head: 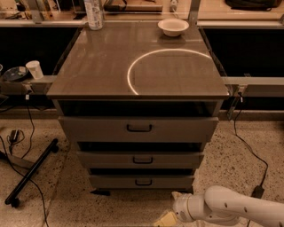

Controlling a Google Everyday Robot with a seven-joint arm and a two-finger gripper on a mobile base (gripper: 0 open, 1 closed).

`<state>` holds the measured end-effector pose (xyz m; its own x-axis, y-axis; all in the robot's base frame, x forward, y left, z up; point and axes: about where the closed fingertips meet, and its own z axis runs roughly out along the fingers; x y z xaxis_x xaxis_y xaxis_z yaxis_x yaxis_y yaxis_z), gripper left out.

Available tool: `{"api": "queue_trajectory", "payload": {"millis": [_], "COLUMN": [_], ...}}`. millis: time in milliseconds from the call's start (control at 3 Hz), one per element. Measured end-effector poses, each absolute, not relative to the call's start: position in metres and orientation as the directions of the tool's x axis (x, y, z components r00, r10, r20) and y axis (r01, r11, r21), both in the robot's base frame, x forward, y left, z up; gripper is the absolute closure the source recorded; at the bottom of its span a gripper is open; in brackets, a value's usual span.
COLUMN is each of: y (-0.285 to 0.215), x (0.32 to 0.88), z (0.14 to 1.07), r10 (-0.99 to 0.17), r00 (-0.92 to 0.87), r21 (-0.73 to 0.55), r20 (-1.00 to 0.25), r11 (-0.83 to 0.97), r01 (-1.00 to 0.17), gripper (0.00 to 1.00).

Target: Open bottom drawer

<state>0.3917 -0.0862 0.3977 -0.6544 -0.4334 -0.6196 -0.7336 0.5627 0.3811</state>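
Bottom drawer (143, 181): lowest of three fronts in the grey-brown cabinet (88, 66), black loop handle (143, 182) at centre, a dark gap above it. The gripper (166, 218) hangs low by the floor in front of the cabinet's lower right corner, clear of the drawer front (spread or pressed together, I cannot tell), on a white arm (230, 206) reaching in from the cabinet's right. On the cabinet's top: white bowl (173, 26) back right, bottle (93, 13) back left.
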Motion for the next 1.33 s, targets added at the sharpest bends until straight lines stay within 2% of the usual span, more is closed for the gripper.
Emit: {"api": "queue_trajectory", "payload": {"millis": [667,1333], "y": [-0.083,-0.072], "x": [0.391,0.373], "z": [0.389,0.324], "r10": [-0.406,-0.342], "r00": [-0.64,-0.676], "r21": [0.374,0.428], "r20": [-0.652,-0.653], "r11": [0.562,0.569], "r01": [-0.737,-0.702], "gripper": [0.0,0.0]}}
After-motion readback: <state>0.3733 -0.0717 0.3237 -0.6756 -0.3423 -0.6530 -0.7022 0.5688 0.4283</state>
